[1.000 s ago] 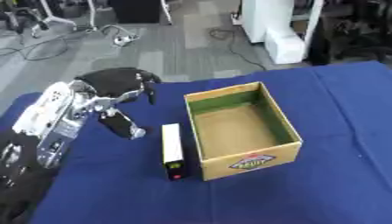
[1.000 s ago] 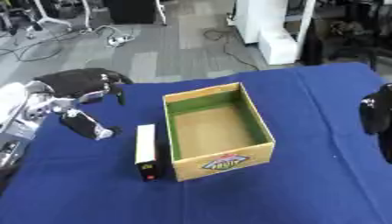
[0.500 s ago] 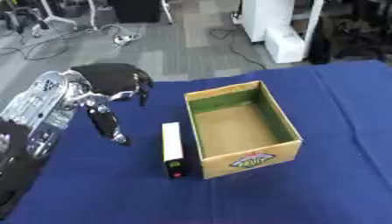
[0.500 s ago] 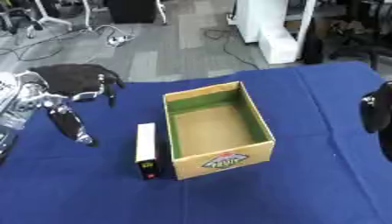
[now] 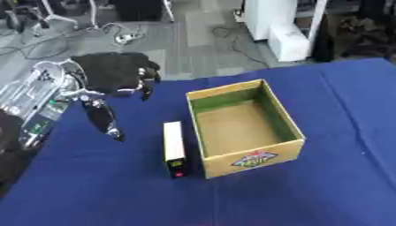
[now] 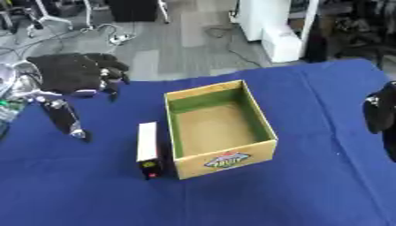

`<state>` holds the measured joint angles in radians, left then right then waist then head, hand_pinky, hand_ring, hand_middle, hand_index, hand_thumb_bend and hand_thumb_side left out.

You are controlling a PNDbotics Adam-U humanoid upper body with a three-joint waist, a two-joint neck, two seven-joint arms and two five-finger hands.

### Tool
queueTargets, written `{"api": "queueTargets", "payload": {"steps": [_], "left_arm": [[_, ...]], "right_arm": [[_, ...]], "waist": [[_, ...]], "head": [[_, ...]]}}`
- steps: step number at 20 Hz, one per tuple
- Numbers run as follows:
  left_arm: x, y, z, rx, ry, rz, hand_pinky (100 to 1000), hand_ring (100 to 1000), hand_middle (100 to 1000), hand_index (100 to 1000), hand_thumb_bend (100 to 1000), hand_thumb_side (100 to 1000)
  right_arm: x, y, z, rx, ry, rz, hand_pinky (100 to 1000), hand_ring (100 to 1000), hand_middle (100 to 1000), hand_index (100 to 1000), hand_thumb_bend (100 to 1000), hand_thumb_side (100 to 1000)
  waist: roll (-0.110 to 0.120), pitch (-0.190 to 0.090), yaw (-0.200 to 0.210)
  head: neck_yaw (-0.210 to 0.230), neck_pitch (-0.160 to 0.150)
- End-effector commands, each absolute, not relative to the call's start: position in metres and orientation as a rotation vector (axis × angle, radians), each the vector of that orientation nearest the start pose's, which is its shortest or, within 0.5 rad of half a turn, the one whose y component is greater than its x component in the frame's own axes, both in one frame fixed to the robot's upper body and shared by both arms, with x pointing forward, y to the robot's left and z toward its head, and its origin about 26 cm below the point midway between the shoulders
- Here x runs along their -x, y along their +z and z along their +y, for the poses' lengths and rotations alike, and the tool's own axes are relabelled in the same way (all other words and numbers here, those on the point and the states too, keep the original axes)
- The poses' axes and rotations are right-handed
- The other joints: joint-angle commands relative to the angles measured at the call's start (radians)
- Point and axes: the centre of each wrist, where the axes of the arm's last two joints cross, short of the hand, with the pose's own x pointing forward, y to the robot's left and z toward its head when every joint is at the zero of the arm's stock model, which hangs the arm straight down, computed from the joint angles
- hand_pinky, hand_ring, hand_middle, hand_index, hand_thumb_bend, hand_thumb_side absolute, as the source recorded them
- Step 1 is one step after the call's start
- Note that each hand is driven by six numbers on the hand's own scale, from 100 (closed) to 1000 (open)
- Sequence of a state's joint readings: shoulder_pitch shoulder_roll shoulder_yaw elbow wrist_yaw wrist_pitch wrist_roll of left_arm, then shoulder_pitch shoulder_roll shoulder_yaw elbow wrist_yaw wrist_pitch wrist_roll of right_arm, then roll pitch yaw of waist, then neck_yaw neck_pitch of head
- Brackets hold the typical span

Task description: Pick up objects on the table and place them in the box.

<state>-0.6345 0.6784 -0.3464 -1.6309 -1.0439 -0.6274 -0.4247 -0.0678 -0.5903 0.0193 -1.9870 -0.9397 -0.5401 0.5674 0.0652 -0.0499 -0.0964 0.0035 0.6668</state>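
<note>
The left hand point(image 5: 116, 75) is lifting up and away from the tabletop point(image 5: 93, 190), fingers spread and empty; the slim pack point(image 5: 174, 148) is standing untouched just left of the empty box point(image 5: 241, 126).

A blue cloth point(image 5: 325, 185) covered the desk. Beyond its far edge lay a grey floor point(image 5: 201, 48) with loose cables point(image 5: 116, 35) trailing across it. A white cabinet point(image 5: 282, 26) stood on that floor, with dark equipment point(image 5: 352, 33) just beside it.
</note>
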Motion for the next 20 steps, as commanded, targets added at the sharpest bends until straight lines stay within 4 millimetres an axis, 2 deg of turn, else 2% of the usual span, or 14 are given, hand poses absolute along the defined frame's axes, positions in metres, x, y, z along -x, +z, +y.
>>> {"api": "queueTargets", "payload": {"steps": [1, 5, 8, 9, 12, 16, 20], "left_arm": [[-0.376, 0.228, 0.261, 0.911, 2.453, 1.673, 1000, 1000, 796, 655, 748, 359], [-0.381, 0.227, 0.263, 0.724, 2.339, 1.745, 1000, 996, 786, 651, 732, 363], [-0.38, 0.224, 0.259, 0.664, 2.301, 1.782, 1000, 952, 779, 666, 748, 374], [-0.38, 0.223, 0.258, 0.65, 2.294, 1.793, 1000, 967, 781, 662, 749, 372], [-0.38, 0.22, 0.254, 0.598, 2.279, 1.832, 976, 903, 775, 672, 745, 393], [-0.378, 0.218, 0.25, 0.518, 2.263, 1.886, 948, 885, 779, 687, 734, 392], [-0.376, 0.22, 0.248, 0.474, 2.266, 1.906, 984, 894, 798, 722, 737, 405]], "right_arm": [[-0.271, 0.169, -0.318, 1.141, -0.805, 3.328, 188, 332, 386, 473, 100, 1000], [-0.271, 0.17, -0.318, 1.144, -0.806, 3.327, 188, 332, 386, 473, 100, 1000], [-0.272, 0.17, -0.317, 1.147, -0.807, 3.325, 188, 332, 386, 473, 100, 1000], [-0.272, 0.17, -0.317, 1.148, -0.808, 3.325, 188, 332, 386, 473, 100, 1000], [-0.272, 0.17, -0.317, 1.151, -0.809, 3.324, 188, 332, 386, 473, 100, 1000], [-0.272, 0.171, -0.317, 1.154, -0.808, 3.322, 188, 333, 386, 474, 100, 1000], [-0.272, 0.171, -0.317, 1.156, -0.81, 3.322, 189, 333, 386, 474, 100, 1000]], "waist": [[-0.003, -0.009, -0.001], [-0.003, -0.009, -0.002], [-0.002, -0.009, -0.004], [-0.002, -0.009, -0.004], [-0.001, -0.009, -0.006], [-0.001, -0.009, -0.007], [-0.001, -0.009, -0.007]], "head": [[-0.002, -0.003], [-0.007, -0.004], [-0.009, -0.004], [-0.01, -0.004], [-0.012, -0.006], [-0.014, -0.009], [-0.016, -0.011]]}}
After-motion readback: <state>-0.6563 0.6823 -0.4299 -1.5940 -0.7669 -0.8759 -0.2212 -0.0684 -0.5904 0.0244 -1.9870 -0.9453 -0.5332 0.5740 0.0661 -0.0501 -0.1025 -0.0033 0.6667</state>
